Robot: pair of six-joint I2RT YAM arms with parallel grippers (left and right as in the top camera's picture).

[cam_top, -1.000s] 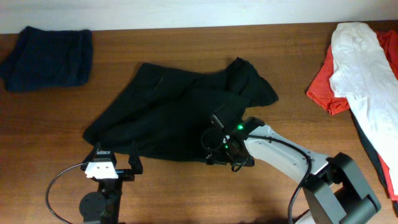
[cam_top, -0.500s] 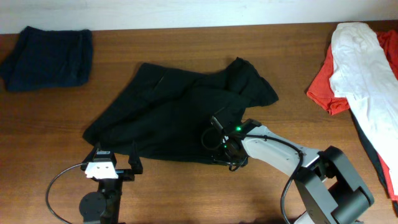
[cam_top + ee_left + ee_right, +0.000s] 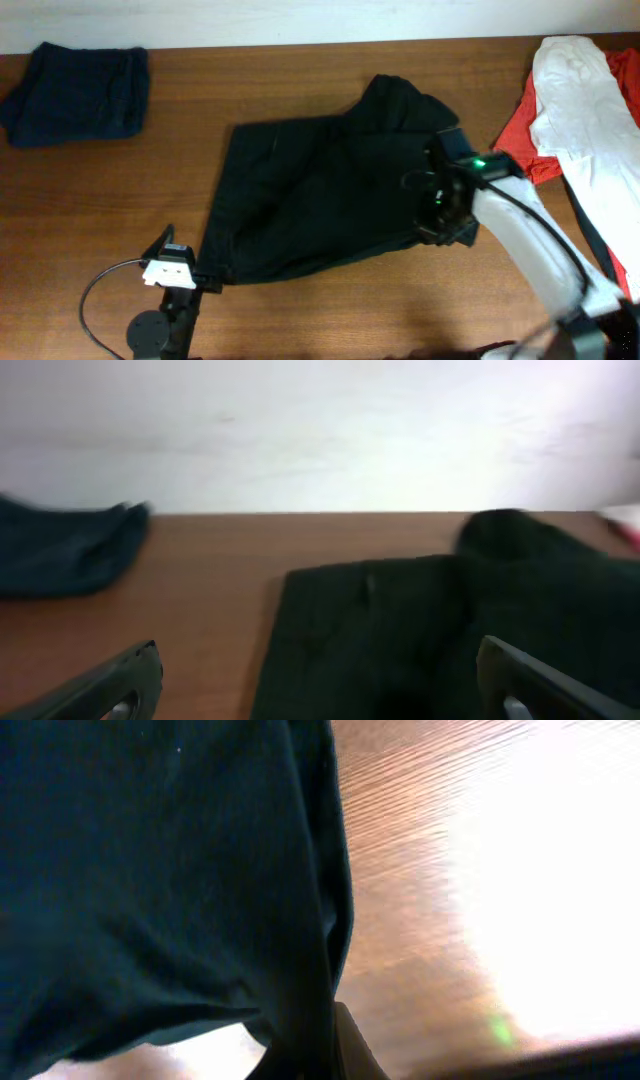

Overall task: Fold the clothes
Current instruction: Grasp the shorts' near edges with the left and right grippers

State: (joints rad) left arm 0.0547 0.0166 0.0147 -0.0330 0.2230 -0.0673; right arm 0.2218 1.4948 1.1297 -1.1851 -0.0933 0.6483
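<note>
**While the Right Gripper Holds the Clothes: Station Status**

Where its one visible finger (image 3: 345,1042) meets the fabric, the right gripper (image 3: 443,205) is clamped on the clothes (image 3: 310,200) at their right edge. In the right wrist view, black cloth fills the left and centre of the frame. Its folds draw together toward that finger, and its hem runs down beside bare table (image 3: 400,870).

The left gripper (image 3: 190,265) stands near the front edge of the table (image 3: 100,200), just beside the lower left corner of the clothes. Its jaws are spread wide and hold nothing. In the left wrist view, one finger (image 3: 125,682) shows at each side, with the cloth lying ahead between them.

The clothes lie at the table's centre as one large, plain black piece of soft, limp fabric.
- Left edge: nearly straight.
- Middle: flat, with shallow diagonal wrinkles.
- Upper right: bunched into a rumpled mound.

A navy garment (image 3: 80,90) lies at the far left corner, well apart from the clothes. A white garment (image 3: 575,100) lies over a red garment (image 3: 515,140) at the right edge.
</note>
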